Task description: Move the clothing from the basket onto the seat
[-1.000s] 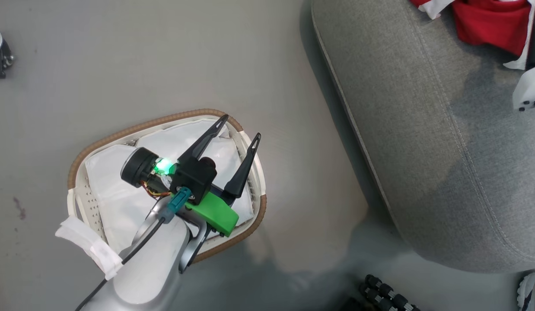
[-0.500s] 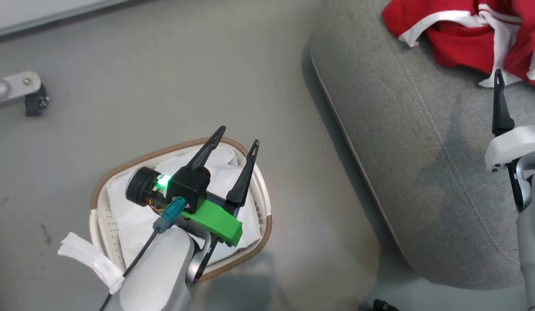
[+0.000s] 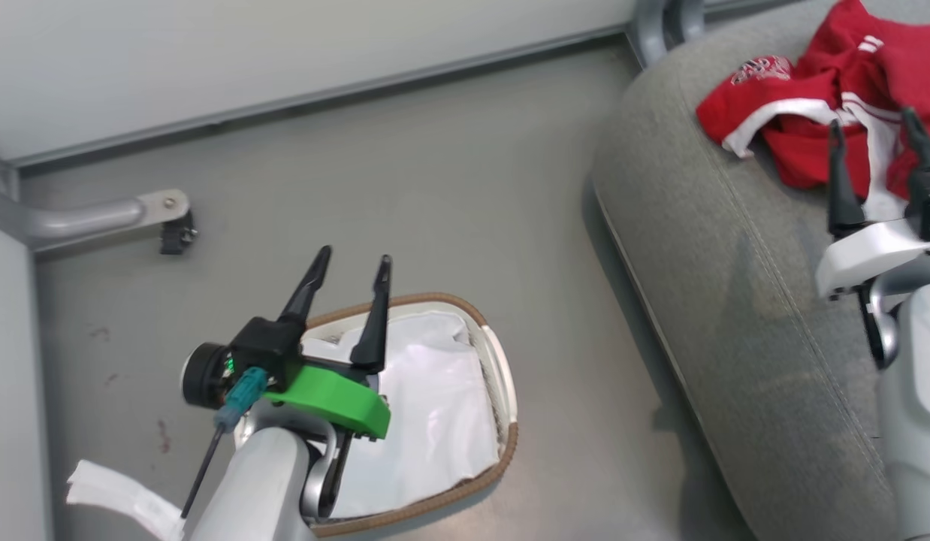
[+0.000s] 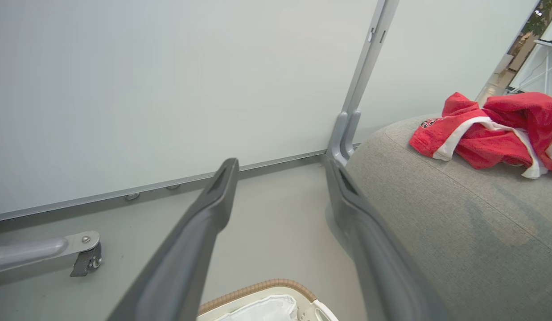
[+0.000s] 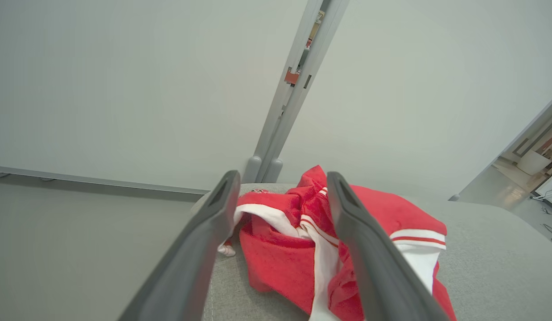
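The clothing (image 3: 795,113) lies crumpled on the far end of the grey seat (image 3: 735,285). It is red with white stripes and a printed logo. My right gripper (image 3: 871,120) is open just in front of it, with nothing between its fingers. In the right wrist view the clothing (image 5: 294,254) shows between and beyond the spread fingers of the right gripper (image 5: 282,178). The basket (image 3: 502,391) stands on the floor and holds its white liner (image 3: 435,406). My left gripper (image 3: 355,259) hangs open above the basket's far rim. The left wrist view shows the left gripper (image 4: 280,165), the basket rim (image 4: 258,287) and the clothing (image 4: 481,133).
Grey floor lies between the basket and the seat. A pale wall panel runs along the back, with a metal post (image 3: 660,22) at the seat's corner. A metal leg with a caster (image 3: 172,225) juts out at the left. A white strip (image 3: 112,492) lies by my left forearm.
The head camera has tilted up, bringing the wall and more of the clothing into view. My right gripper has come fully into view before the clothing. My left gripper has swung toward the basket's left side.
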You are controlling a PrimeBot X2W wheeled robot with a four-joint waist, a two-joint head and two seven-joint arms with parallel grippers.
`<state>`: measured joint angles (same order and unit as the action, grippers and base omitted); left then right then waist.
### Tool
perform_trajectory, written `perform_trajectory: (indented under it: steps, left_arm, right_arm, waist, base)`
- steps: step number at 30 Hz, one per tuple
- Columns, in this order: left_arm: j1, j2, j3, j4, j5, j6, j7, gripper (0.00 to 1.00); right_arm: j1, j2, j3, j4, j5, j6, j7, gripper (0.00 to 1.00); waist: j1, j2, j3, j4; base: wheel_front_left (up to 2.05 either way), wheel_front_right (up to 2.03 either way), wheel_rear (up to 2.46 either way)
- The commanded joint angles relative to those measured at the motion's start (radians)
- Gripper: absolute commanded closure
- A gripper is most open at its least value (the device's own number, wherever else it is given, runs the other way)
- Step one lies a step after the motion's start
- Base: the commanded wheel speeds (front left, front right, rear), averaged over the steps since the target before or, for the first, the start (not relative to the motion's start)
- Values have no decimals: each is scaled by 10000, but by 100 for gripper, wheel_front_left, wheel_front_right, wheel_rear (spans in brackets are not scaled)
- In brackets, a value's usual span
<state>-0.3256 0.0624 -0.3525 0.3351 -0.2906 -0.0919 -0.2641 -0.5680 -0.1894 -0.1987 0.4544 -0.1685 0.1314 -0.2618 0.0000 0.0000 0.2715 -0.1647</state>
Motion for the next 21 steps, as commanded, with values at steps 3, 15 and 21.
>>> perform_trajectory:
  steps: [3,15,21]
  left_arm:
    - [494,-42,593,64,73,257,-2,0]
    - [1878,-106,2373,-100,226,302,-2,0]
    - [2627,-112,2780,-237,26,204,-2,0]
  right_arm:
    - [173,408,206,59,106,-15,-47,0]
    - [1206,1259,1503,-94,725,-15,-47,0]
    - [2240,1373,1848,-456,1362,-15,-47,0]
  waist:
    - [0,0,-1064,975]
    - [0,0,-1887,1815]
    - [0,0,-2144,2010]
  base:
    - [0,0,0]
    - [0,0,0]
    - [0,0,0]
